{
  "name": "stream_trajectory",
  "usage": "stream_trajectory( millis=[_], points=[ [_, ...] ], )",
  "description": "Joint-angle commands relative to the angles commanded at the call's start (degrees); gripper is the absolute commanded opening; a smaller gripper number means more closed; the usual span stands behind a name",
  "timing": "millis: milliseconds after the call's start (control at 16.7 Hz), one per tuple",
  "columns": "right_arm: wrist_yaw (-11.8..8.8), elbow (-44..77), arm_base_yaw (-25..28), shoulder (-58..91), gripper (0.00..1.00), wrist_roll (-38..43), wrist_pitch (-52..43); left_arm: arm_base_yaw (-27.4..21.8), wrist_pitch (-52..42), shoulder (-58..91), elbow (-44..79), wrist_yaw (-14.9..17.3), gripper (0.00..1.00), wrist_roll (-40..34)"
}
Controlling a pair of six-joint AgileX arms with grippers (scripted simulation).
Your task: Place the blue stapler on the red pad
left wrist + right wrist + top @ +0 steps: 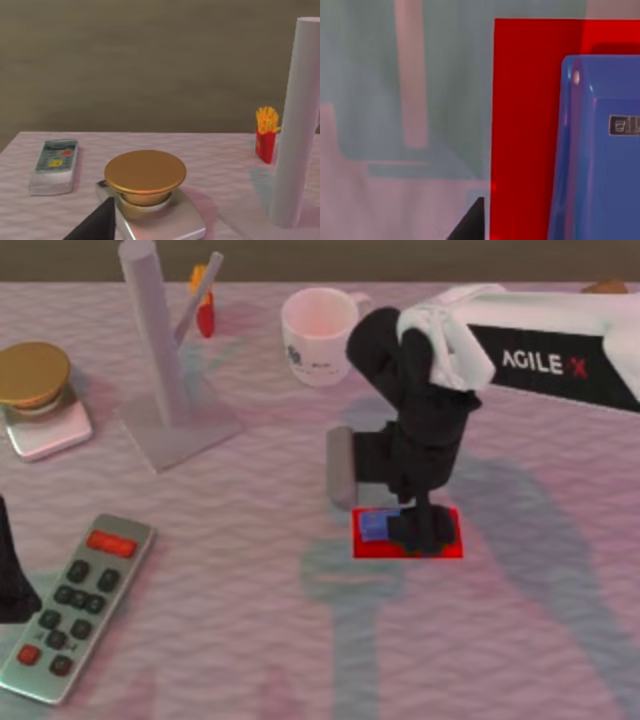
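Observation:
The blue stapler (375, 526) lies flat on the red pad (368, 549), right of the table's middle. My right gripper (420, 530) stands straight over them, and its black body hides most of the stapler from above. In the right wrist view the blue stapler (600, 150) fills one side with the red pad (525, 125) under it. One black fingertip (472, 222) stands apart from the stapler, with a strip of pad between them, so the gripper is open. My left gripper (10, 580) is parked at the table's left edge, with one fingertip (97, 225) showing.
A grey remote (78, 605) lies at the front left. A gold bell on a silver base (35, 375) is at the back left, and a grey post on a stand (165, 370) is beside it. A fries box (205, 305) and a white mug (318, 335) stand at the back.

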Motion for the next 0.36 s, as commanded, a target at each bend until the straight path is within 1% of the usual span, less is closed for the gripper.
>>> stream_trajectory(
  millis=[60,360],
  points=[
    [0.00,0.00,0.00,0.00,1.00,0.00,0.00,0.00,0.00,0.00,0.00,0.00,1.00,0.00],
    [0.00,0.00,0.00,0.00,1.00,0.00,0.00,0.00,0.00,0.00,0.00,0.00,1.00,0.00]
  ],
)
